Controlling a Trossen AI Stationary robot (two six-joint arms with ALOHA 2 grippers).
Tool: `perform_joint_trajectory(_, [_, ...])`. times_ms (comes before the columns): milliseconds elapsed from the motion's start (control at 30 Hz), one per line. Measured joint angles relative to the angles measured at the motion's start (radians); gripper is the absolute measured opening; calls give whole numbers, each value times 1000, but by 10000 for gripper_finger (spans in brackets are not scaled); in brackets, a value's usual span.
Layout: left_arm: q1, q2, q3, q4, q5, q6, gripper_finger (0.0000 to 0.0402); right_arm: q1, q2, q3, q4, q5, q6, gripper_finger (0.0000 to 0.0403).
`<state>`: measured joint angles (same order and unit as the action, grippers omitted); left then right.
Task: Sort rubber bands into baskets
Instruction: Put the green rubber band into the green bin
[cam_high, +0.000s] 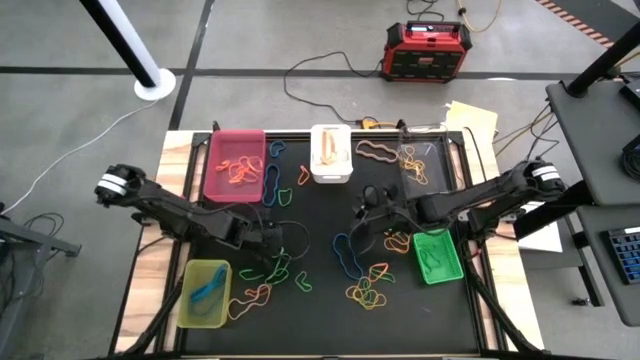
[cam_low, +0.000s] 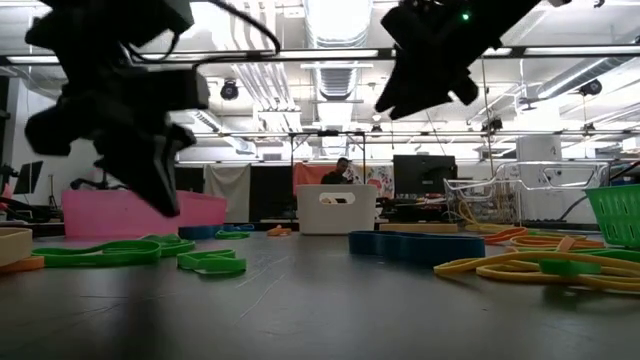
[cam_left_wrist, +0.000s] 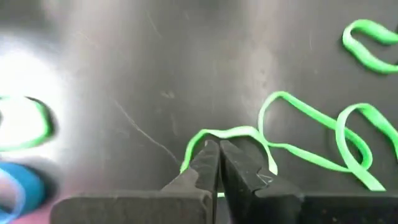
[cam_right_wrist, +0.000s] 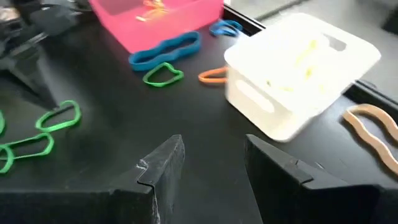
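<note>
The left pincer (cam_left_wrist: 217, 163) is a little above the dark surface (cam_high: 320, 320) with its two fingers pressed together, empty, above a green rubber band (cam_left_wrist: 227, 138); the loop of that band arches just ahead of the tips and runs on into further green loops (cam_left_wrist: 348, 140) close beside it. In the high view this left pincer (cam_high: 268, 243) sits in the surface's left half, with a cluster of green, orange and blue bands (cam_high: 280, 270) crowding its near side and the yellow-green basket (cam_high: 205, 293) close to the near left edge, a blue band inside it.

The right pincer (cam_right_wrist: 208, 165) hangs above the surface with its fingers apart and nothing between them. From above, the right pincer (cam_high: 368, 212) is near the middle, well apart from the left one. Open dark surface lies between the two pincers.

Along the far edge stand the pink basket (cam_high: 235, 165) with orange bands in it, the white basket (cam_high: 331, 153), and the clear basket (cam_high: 420, 165), with a tan band (cam_high: 377, 151) lying between the last two. The bright green basket (cam_high: 437, 256) sits toward the right edge, just beside the right arm. A tangle of yellow and orange bands (cam_high: 368, 290) lies nearer the front, with bare surface beyond it up to the near edge.
</note>
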<state>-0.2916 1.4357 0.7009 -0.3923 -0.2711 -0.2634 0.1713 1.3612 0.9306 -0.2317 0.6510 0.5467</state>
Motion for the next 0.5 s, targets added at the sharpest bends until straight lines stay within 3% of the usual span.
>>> perform_joint_trajectory(200, [-1,-107,-2,-3,-26,-25,0,12,73,5,62,-8,-51,167])
perform_joint_trajectory(500, [15,-110,-5,-121,-33,-317,21,12,92,6,64,-7,-33,166])
